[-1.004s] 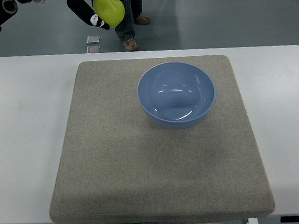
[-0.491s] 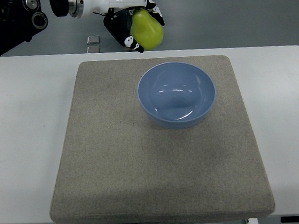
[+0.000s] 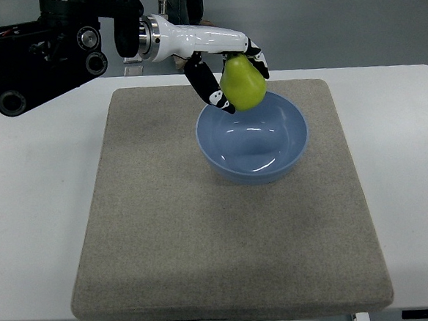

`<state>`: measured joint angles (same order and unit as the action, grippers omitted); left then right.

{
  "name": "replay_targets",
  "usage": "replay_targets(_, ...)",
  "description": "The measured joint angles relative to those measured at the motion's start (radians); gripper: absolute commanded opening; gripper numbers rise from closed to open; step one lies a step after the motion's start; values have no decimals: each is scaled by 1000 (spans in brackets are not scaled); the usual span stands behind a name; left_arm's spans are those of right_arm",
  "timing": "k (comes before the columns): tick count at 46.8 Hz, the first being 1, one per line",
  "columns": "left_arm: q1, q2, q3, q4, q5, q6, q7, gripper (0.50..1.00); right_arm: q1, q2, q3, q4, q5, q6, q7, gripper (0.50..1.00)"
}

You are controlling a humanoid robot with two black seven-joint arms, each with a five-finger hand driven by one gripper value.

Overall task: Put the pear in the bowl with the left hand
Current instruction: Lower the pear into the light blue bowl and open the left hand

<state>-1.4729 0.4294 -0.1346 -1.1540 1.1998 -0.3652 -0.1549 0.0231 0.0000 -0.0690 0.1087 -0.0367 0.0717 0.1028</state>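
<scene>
My left hand [image 3: 230,75] reaches in from the upper left on a white forearm and is shut on a yellow-green pear [image 3: 242,84]. The pear hangs over the far left rim of a light blue bowl [image 3: 253,137], above it and not resting inside. The bowl stands empty on a grey felt mat [image 3: 226,226], toward the mat's far side. Black fingers [image 3: 209,87] wrap the pear's left side and top. The right hand is out of the picture.
The mat lies on a white table [image 3: 33,202]. The black upper part of the left arm [image 3: 37,51] fills the top left corner. A person's legs [image 3: 177,1] show beyond the table's far edge, and two small metal plates sit on the floor there.
The left hand has carried the pear right and toward me, from beyond the table's far edge to above the bowl's far left rim. The bowl has stayed put.
</scene>
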Motion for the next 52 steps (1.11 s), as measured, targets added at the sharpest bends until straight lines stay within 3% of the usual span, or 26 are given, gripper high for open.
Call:
replay_targets(19,116,-88,4,78,66,21,0,500,0,0,0,0,0,0,0,926)
replay_targets(35,167,-138,3,93,89,93,0,503,0,0,0,0,0,0,0,926)
replay_targets(38,170,-150,3,93,90,95,0,561,0,0,0,0,0,0,0,926)
replay_targets(42,170,-153,4,93,91,95,0,773,0,0,0,0,0,0,0,926)
replay_targets(45,170,-153,4,93,92,95,0,863,0,0,0,0,0,0,0,926)
replay_targets(48,170,-153,4,93,92,95,0,923,0,0,0,0,0,0,0,926)
replay_targets(52,168,-153,5,93,92,95,0,960,0,0,0,0,0,0,0,926)
